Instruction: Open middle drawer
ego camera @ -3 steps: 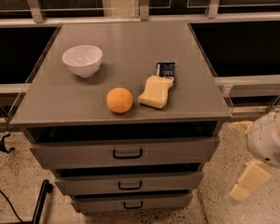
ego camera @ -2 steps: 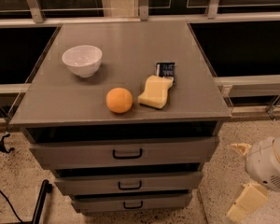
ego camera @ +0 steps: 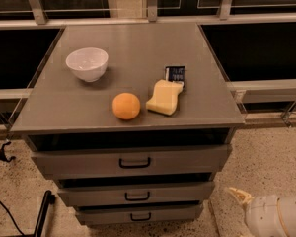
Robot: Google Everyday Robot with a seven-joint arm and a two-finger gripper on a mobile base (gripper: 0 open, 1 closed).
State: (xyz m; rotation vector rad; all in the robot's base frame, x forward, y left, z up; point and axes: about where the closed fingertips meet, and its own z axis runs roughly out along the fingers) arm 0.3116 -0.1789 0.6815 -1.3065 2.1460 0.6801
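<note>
You see a grey bench [ego camera: 133, 48] filling mid-frame, with speckled pale floor [ego camera: 266, 154] along the bottom. Dark panes [ego camera: 266, 51] and pale metal rails [ego camera: 266, 19] cross the top. Your tool [ego camera: 240, 196] sits at lower right.

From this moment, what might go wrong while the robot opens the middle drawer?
1. The hand is low at the right, off the cabinet corner and away from the middle drawer. The three drawers look alike and sit close, so it may grab the top drawer or bottom drawer instead.
2. A hard pull might shake the cabinet and roll the orange off.
</note>
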